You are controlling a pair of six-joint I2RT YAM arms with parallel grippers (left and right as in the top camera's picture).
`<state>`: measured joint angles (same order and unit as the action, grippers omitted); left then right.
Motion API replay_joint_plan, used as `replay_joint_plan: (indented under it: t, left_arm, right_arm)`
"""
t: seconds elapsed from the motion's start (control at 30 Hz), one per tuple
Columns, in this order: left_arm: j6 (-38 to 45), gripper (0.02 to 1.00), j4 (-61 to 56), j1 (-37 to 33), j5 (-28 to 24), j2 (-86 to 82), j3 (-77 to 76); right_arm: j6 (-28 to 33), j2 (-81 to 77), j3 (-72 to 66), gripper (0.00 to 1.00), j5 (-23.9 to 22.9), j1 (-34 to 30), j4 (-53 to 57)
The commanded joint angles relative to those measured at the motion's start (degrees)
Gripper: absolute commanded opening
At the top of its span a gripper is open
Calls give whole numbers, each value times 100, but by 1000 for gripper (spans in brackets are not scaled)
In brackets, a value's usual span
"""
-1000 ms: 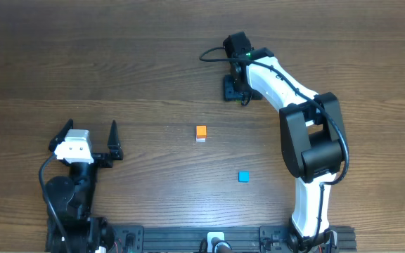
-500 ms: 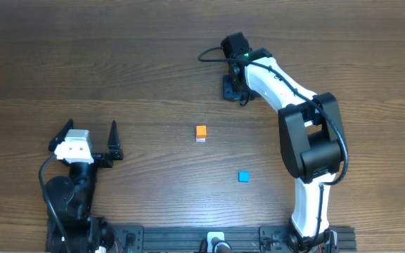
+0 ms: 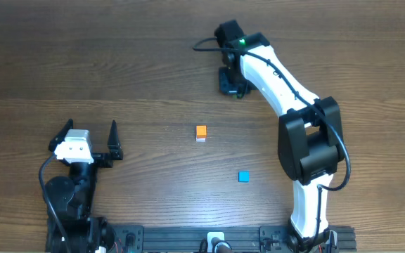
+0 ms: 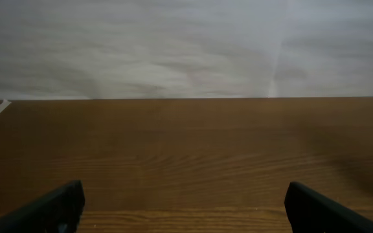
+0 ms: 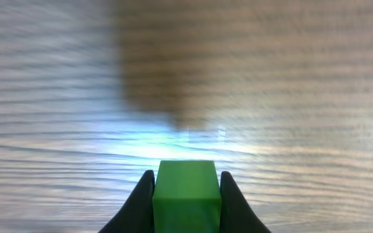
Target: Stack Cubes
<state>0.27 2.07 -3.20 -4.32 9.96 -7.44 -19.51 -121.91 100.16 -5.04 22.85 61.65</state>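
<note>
Your left arm sits folded by its base, left gripper (image 3: pixel 91 126) spread wide. Your right arm is stretched far forward, and its right gripper (image 5: pixel 186 183) pinches a green cube (image 5: pixel 186 196), seemingly held aloft.

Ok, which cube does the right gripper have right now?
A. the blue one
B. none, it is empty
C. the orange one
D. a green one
D: the right wrist view shows the right gripper closed on a green cube between its fingers, while in the top view the orange cube and the blue cube sit ungripped, away from it.
</note>
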Motion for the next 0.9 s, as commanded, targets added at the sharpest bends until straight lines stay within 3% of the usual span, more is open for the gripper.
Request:
replay_joint_plan:
  t: [0.03, 0.4, 0.63, 0.9]
  left_arm:
    - [98, 998, -28, -35, -39, -28, 37]
    - [98, 998, -28, -35, -39, -28, 37]
    - [98, 998, -28, -35, -39, -28, 37]
    - [98, 998, -28, -35, -39, -28, 37]
  right_arm:
    - [-455, 549, 691, 12, -103, 608, 802]
    - [-1495, 975, 691, 12, 214, 2096, 1707]
    - [-1969, 973, 474, 12, 223, 2181, 1609]
    - [-2070, 973, -101, 12, 424, 2024, 1327]
